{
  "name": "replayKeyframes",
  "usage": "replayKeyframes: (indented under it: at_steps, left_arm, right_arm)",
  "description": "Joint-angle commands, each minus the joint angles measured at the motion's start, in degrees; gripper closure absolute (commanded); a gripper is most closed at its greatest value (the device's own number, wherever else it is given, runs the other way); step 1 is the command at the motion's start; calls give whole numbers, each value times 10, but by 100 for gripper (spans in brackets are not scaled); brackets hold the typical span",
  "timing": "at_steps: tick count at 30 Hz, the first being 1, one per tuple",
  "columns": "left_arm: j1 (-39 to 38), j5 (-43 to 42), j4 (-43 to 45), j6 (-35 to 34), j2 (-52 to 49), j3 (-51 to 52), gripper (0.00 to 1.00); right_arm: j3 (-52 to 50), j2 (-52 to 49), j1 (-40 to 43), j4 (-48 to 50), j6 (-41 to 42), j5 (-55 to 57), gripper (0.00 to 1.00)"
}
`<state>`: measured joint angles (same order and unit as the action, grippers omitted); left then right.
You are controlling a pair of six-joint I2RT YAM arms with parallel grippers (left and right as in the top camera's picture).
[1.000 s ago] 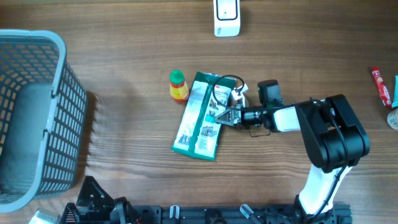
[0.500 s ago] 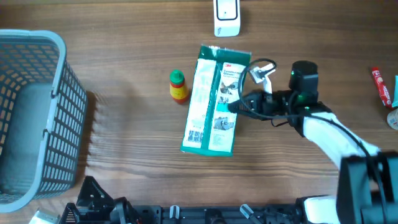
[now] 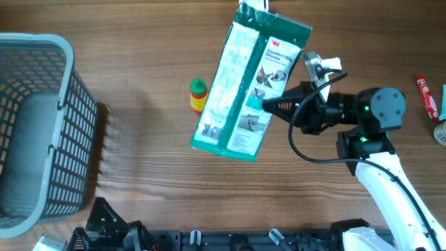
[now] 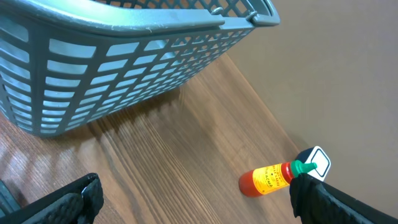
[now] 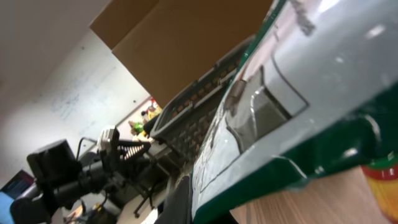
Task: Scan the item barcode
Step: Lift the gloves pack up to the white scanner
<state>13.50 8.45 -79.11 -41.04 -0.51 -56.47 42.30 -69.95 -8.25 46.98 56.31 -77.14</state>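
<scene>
Right pincer [image 3: 268,106] pinches the right edge of the flat green-and-white plastic packet [image 3: 244,84], held tilted above the wooden tabletop [image 3: 139,160]. Left pincer [image 4: 199,205] is spread, idle. Presenting step, likely; next calls for aiming the barcode at a scanner.

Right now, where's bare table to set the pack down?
Bare wood between the basket and the sauce bottle, and along the front edge. Also back right, between the right hand and the red tube. Crowded: mid-table, around the bottle and the held pack.
</scene>
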Motion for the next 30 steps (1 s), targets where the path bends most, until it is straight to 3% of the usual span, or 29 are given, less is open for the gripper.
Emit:
replayKeyframes:
  at_steps: [1,7,9,14,16,18,20,23,27,30]
  left_arm:
    - [-2,-1,2,0,2,0,0]
    - [-2,-1,2,0,2,0,0]
    - [-2,-1,2,0,2,0,0]
    - [-2,-1,2,0,2,0,0]
    - [-2,-1,2,0,2,0,0]
    - [-2,-1,2,0,2,0,0]
    - [-2,-1,2,0,2,0,0]
    - [-2,-1,2,0,2,0,0]
    - [-2,-1,2,0,2,0,0]
    - [-2,-1,2,0,2,0,0]
  right_arm:
    - [90,-1,-14,-33,-34,39,96]
    - [225,-50,-42,-84,-113,36,96]
    - [292,-97,-73,-149,-171,36,95]
    - [355,-145,-92,-528,-412,40,95]
    - [355,-145,-92,-767,-587,60,95]
    - [355,-140,-92,-893,-669,158,95]
    - [355,-109,-92,-991,-687,374,95]
    - [355,-49,-92,-1005,-709,471,95]
    - [355,-14,-92,-917,-715,623,95]
    - [355,-23,-92,-844,-744,636,95]
